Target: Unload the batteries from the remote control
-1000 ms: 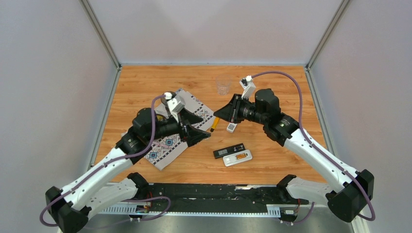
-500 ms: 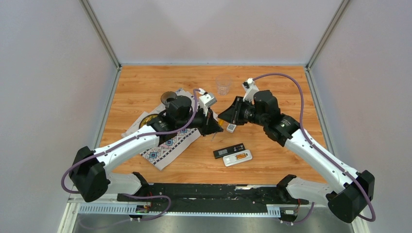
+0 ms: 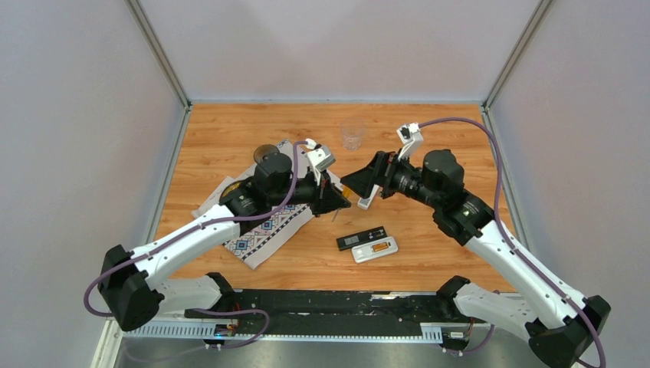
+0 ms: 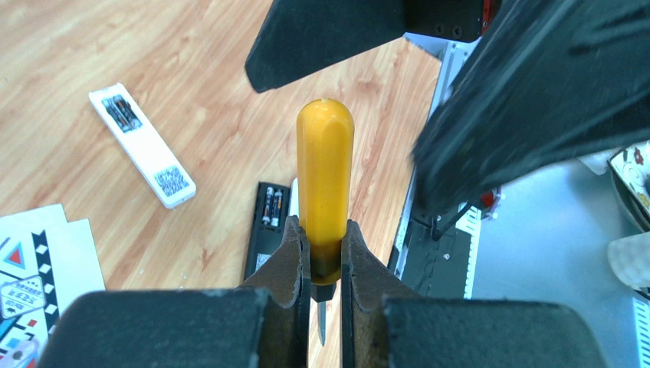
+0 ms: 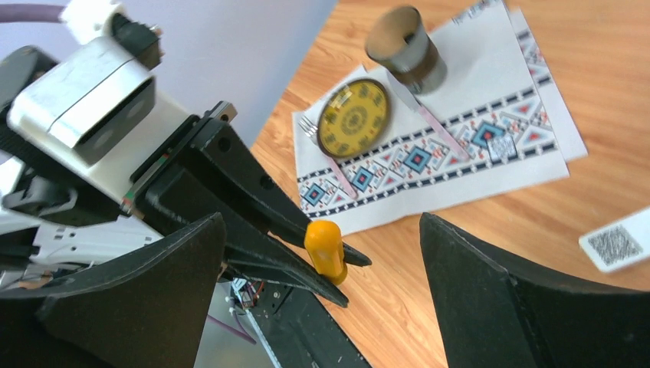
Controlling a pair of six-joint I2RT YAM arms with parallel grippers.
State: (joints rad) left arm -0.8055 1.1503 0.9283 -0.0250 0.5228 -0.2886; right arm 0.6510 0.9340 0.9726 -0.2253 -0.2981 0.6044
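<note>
Batteries [image 4: 270,207] sit in the black remote [image 4: 259,245] lying on the surface [image 4: 199,54], near my left tool [image 4: 326,234]. That tool pinches the screwdriver [image 4: 325,153] at the base of its handle. I see my right tool [image 5: 322,218] spread wide, one finger on each side of the handle, clear of it.

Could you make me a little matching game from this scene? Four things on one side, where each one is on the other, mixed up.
Things:
1. screwdriver
2. yellow plate
3. black remote
4. drinking glass

Places:
A. lying flat on the wood, batteries showing
B. clamped in the left gripper
C. standing near the far edge of the table
D. on the patterned cloth

Pairs: 1-B, 2-D, 3-A, 4-C
</note>
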